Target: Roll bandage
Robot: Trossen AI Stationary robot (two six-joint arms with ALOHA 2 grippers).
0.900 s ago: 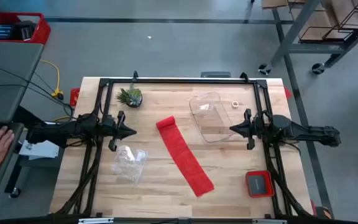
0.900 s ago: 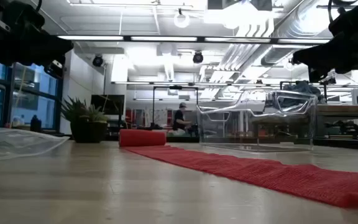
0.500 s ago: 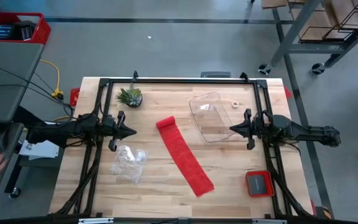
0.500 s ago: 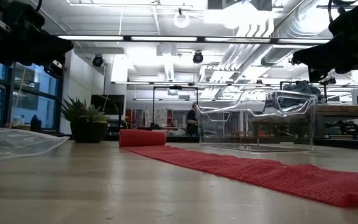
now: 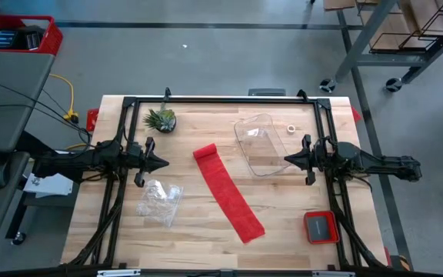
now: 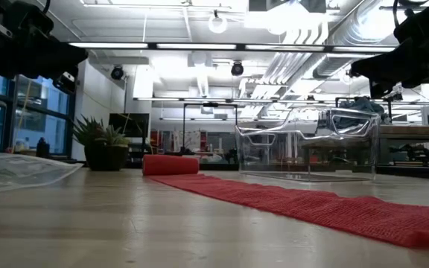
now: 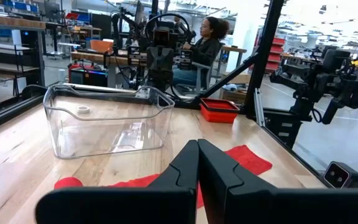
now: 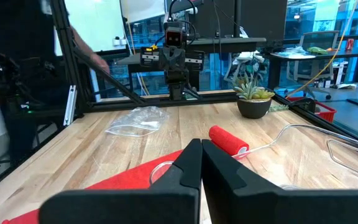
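The bright red soft elastic bandage [image 5: 226,190] lies on the light wooden table [image 5: 198,231] as a long flat strip, going diagonally across the middle, and only its far end is rolled into a small red cylinder [image 6: 170,164], so by my judgement the rolling is hardly begun. The left gripper [image 5: 160,162] hangs above the left side of the table, apart from the bandage, and its two dark fingers [image 7: 185,171] are pressed together with nothing between them. The right gripper [image 5: 291,161] hangs on the right side, over the edge of the clear plastic rectangular container [image 5: 260,145], also closed and empty. The rolled end is near to this container, and near to the small green plant in a dark pot [image 5: 161,120]. A crumpled clear plastic bag [image 5: 160,201] lies just beside the strip on the left, and a small square red tray with dark inside [image 5: 320,227] stands near the front right corner. From here some things could go wrong, I think. The cloth is soft and stretchy, so a gripper that pushes only one edge may make the roll crooked or cone-shaped. If the loose tail is not held, the whole strip may slide on the smooth wood. The roll may also open again when released, and a wide arm move may hit the container.
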